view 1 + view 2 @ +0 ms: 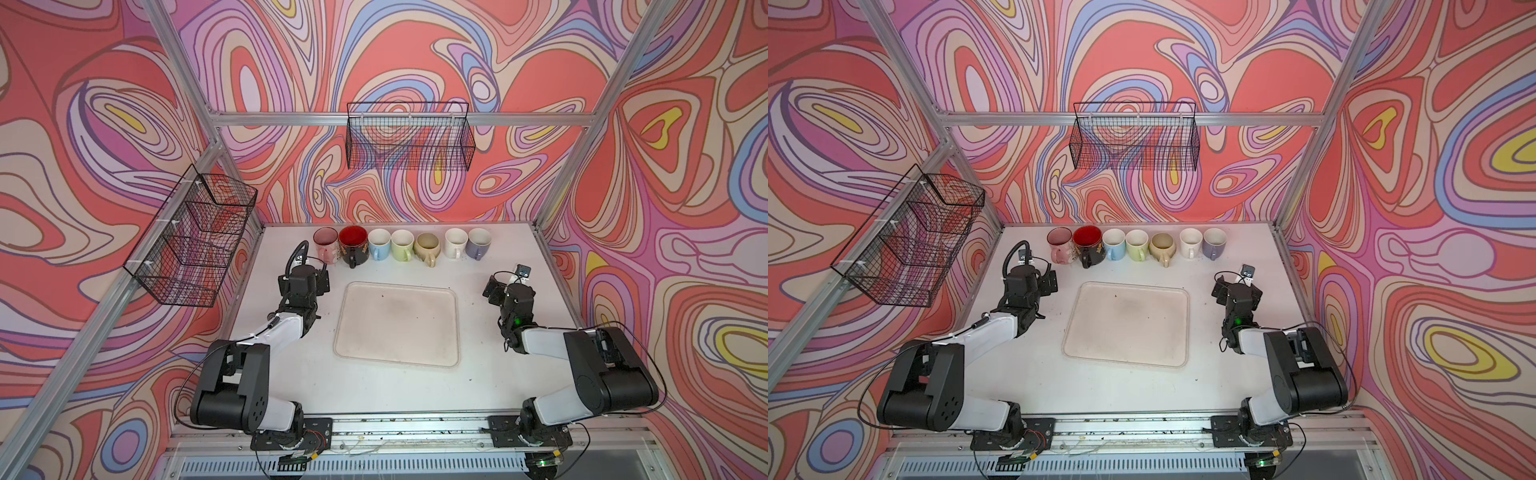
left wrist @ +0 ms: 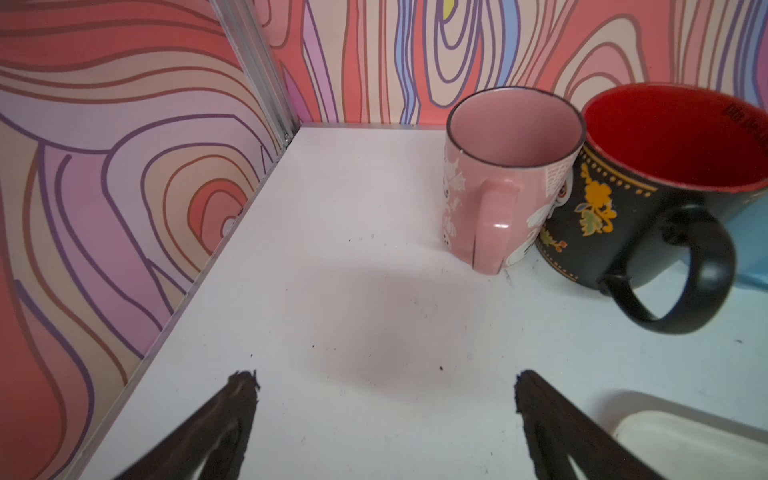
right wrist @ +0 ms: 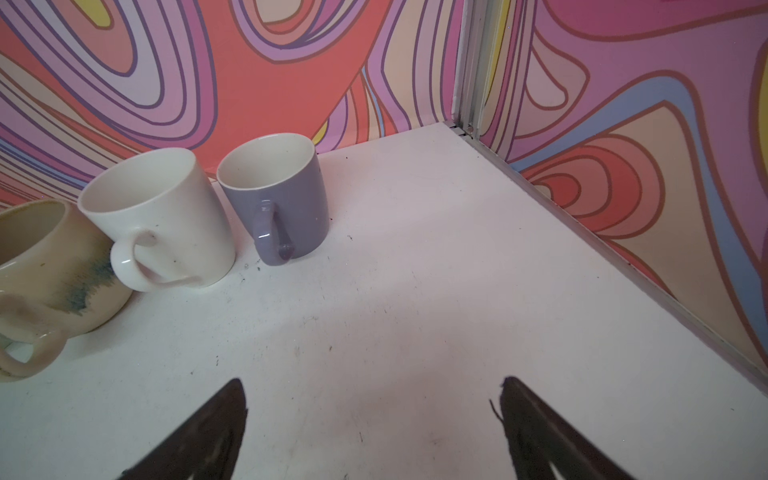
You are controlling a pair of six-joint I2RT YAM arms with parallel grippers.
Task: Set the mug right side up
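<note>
A white table [image 1: 498, 374] seen from above, with a pale tray [image 1: 397, 320] lying flat at its middle. Beyond the tray's far edge, seven mugs stand in a row along the back wall. All are open end up, with their handles turned toward the tray.

From the tray's far left corner to its far right corner they are:
- a pink mug [image 1: 325, 245]
- a black mug [image 1: 353, 247] with a red inside, pressed against the pink one
- a blue mug [image 1: 379, 245]
- a green mug [image 1: 402, 246]
- a beige mug [image 1: 428, 248]
- a white mug [image 1: 456, 244]
- a purple mug [image 1: 478, 245], which ends the row and stands upright just beside the white one

The left gripper [image 2: 386, 382] hangs just off the tray's far left corner, facing the pink mug. Its jaws are spread wide, with only bare table between them. The right gripper [image 3: 370, 386] hangs off the tray's far right corner, near the purple mug but apart from it. Its jaws are also spread wide and hold nothing.
</note>
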